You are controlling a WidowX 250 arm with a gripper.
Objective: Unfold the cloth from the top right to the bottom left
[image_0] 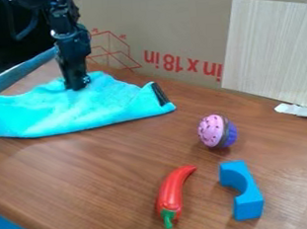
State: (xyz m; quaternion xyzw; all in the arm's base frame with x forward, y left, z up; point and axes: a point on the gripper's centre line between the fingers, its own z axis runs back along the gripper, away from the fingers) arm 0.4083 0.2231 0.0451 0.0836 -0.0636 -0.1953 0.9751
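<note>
In the camera view, I am hanging my black pincer (pixel 78 84) straight down over the far left part of a brown wooden table (pixel 107 164). Its lower end is showing against the far part of a bright turquoise cloth (pixel 70 110); I am not able to tell how far open the pincer is, or whether it is holding any fabric. The cloth is lying rumpled across the table's far left, reaching out of view at the left, with a dark strip (pixel 159 94) marking its right end.

Nearer than that end and to its right, a toy cupcake (pixel 213 131) is lying tipped on its side, its pink top facing left and its blue-purple base facing right. Closer to the near edge, a red toy chili pepper (pixel 173 192) is lying with its green stem pointing nearer. A blue arch block (pixel 247 194) is lying just beside it on the right, its hollow facing the pepper.

Along the far edge, a cardboard sheet (pixel 176 21) is standing, with a pale wood-grain panel (pixel 270 49) covering its right part. A white scrap (pixel 298 110) is lying by the panel's foot.
</note>
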